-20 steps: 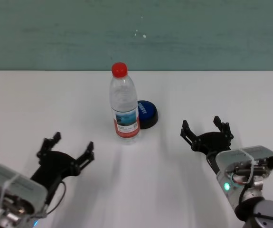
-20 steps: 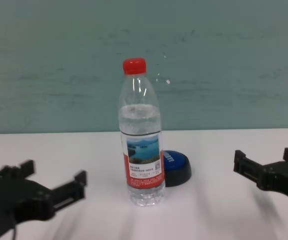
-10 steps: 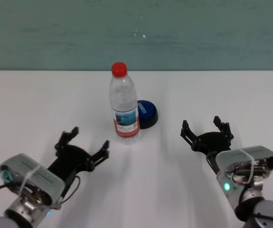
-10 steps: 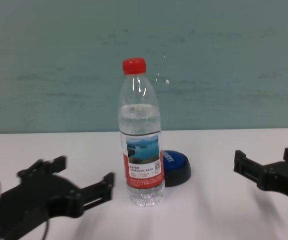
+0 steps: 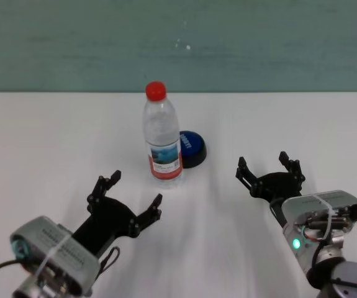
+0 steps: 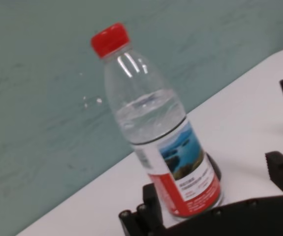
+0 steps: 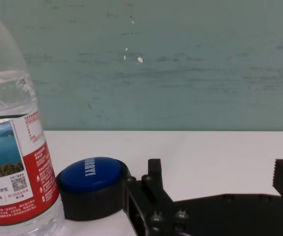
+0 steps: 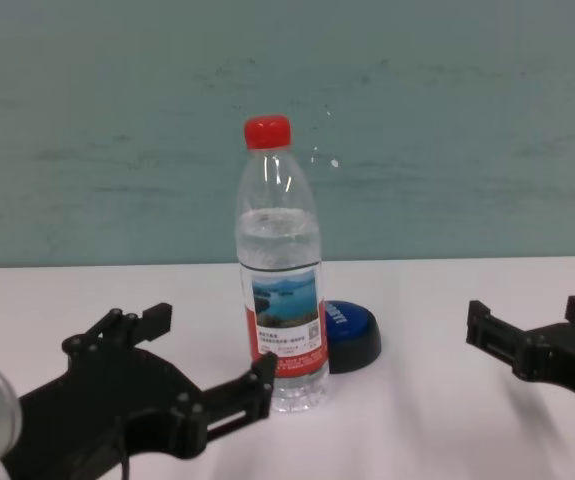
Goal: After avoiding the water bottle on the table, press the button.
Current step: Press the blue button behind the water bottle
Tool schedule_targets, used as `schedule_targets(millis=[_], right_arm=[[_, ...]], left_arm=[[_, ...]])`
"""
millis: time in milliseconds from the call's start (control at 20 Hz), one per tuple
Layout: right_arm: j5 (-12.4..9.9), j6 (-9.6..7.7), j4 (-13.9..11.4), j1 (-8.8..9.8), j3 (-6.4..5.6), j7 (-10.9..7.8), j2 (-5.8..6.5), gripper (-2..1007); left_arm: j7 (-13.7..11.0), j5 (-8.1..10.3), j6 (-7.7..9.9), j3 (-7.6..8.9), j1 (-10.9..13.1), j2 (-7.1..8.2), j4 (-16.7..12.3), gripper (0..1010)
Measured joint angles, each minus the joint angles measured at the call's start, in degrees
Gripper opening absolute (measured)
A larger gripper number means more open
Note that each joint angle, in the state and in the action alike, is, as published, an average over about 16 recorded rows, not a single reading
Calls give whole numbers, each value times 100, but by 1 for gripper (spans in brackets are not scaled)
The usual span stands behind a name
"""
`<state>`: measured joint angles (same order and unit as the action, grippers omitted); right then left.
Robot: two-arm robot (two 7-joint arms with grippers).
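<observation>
1. Head view: the left gripper [image 5: 128, 200] hovers low over the table [image 5: 35, 143] with its fingers spread wide and nothing between them. The water bottle [image 5: 163, 133] stands upright just ahead of it and slightly to its right. The button [image 5: 192, 148] sits beyond the bottle, touching or nearly touching its base on the far right side, so the bottle stands between this gripper and the button. The right gripper [image 5: 270, 174] rests well off to the right, also spread wide and empty, with bare tabletop between it and the button.

2. Left wrist view: the bottle [image 6: 156, 128] fills the space straight ahead of the left gripper's fingers [image 6: 281, 169], its red cap and lake label plain. Only a dark sliver of the button's base shows behind the bottle's foot, so from here the button is almost wholly hidden.

3. Right wrist view: here the button [image 7: 93, 187] shows clearly, blue dome with white lettering on a black base, to the left of the right gripper's fingers [image 7: 153, 182]. The bottle [image 7: 13, 147] stands just beside it, on the side away from this gripper.

4. Chest view: the left gripper's inner fingertip [image 8: 263, 375] lies just beside the bottle's [image 8: 281, 280] lower body; whether they touch cannot be told. The button [image 8: 352, 335] peeks out behind the bottle's right side.
</observation>
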<state>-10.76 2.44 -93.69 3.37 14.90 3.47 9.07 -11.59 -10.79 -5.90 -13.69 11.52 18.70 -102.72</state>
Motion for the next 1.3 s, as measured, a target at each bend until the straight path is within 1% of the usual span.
schedule_targets(millis=[300, 450, 600, 800, 1050, 1200, 1300], right_arm=[[0, 0, 0, 0, 0, 0, 0, 1004], [0, 0, 0, 0, 0, 0, 0, 1004], [0, 0, 0, 0, 0, 0, 0, 1004], [0, 0, 0, 0, 0, 0, 0, 1004], [0, 0, 0, 0, 0, 0, 0, 1004], [0, 0, 0, 0, 0, 0, 0, 1004], [0, 0, 0, 0, 0, 0, 0, 1004]], left_arm=[[98, -186, -84, 31, 374, 99, -397, 1000], [114, -216, -169, 88, 519, 148, -518, 1000], [106, -207, -271, 157, 626, 194, -583, 1000], [63, -148, -408, 247, 703, 249, -596, 1000], [-11, -24, -579, 346, 742, 313, -544, 1000], [-67, 93, -665, 411, 761, 346, -502, 1000], [-120, 220, -727, 474, 776, 370, -467, 1000]])
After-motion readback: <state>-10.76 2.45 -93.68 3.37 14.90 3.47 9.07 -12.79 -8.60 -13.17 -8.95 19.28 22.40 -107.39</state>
